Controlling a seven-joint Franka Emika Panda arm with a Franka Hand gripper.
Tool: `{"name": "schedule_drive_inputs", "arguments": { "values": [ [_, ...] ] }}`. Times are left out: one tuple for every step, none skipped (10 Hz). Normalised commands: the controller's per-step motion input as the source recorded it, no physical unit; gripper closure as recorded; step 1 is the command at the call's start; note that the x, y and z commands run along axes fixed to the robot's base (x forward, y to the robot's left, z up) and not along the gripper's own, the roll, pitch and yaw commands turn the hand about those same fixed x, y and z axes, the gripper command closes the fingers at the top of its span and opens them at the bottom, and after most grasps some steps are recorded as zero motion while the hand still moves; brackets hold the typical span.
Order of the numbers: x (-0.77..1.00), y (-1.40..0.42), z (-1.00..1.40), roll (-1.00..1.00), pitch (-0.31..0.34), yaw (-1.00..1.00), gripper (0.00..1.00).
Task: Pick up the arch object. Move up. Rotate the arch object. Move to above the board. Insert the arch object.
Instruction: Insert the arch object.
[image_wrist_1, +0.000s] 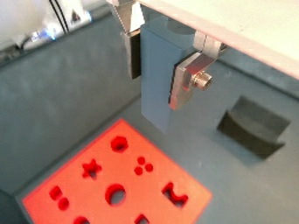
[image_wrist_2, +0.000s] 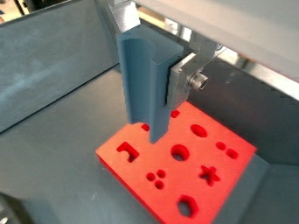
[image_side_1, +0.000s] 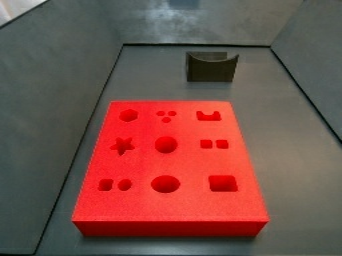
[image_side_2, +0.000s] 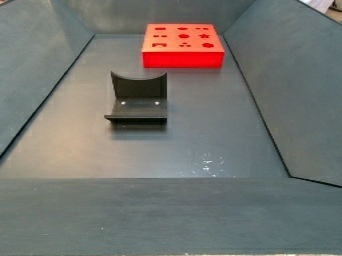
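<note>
Hovering above the board (image_wrist_2: 149, 164), gripper (image_wrist_2: 153, 99) fingers pinch an upright grey bar (image_wrist_2: 142, 70). Fixture (image_wrist_1: 254, 125) sits well apart.

The light is even and soft, coming from above; the grey floor (image_side_2: 187, 150) shows only faint shadows. In a side view a pale sheen lies on the back wall (image_side_1: 187, 22), and small bright specks of glare sit on the floor (image_side_2: 207, 162) nearer the camera. The board (image_side_1: 167, 165) glows a saturated red, almost bleeding at its edges, and its recesses read only as darker red. Both wrist views are soft and grainy, but the gripper (image_wrist_1: 163, 66), up close, is fairly sharp, and its pale housing fills one corner. The fixture (image_wrist_1: 254, 127) is dark, with little detail in its shadowed side. The gripper (image_wrist_2: 163, 74) casts no clear shadow.
</note>
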Motion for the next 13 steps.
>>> {"name": "schedule_drive_inputs", "arguments": {
  "values": [
    [0.97,0.17,-0.99,-0.24,0.000,0.13,1.00],
    [0.87,0.09,-0.87,-0.13,0.000,0.25,1.00],
    [0.87,0.00,-0.73,0.00,0.076,0.27,1.00],
    [0.89,0.00,-0.72,0.03,0.109,0.25,1.00],
    [0.90,-0.11,-0.70,0.15,0.149,0.20,1.00],
    [0.77,-0.23,-0.51,0.26,0.244,0.15,1.00],
    [0.63,-0.33,-0.32,0.34,0.294,0.08,1.00],
    [0.54,-0.43,-0.32,0.38,0.260,0.07,1.00],
    [0.53,-0.47,-0.37,0.38,0.190,0.04,1.00],
    [0.44,-0.23,-0.47,0.24,0.113,0.00,1.00],
    [0.29,0.00,-0.41,0.04,0.000,-0.08,1.00],
    [0.23,0.05,-0.40,0.06,0.000,-0.06,1.00],
    [0.21,0.04,-0.35,0.06,0.006,-0.02,1.00]
  ]
}}
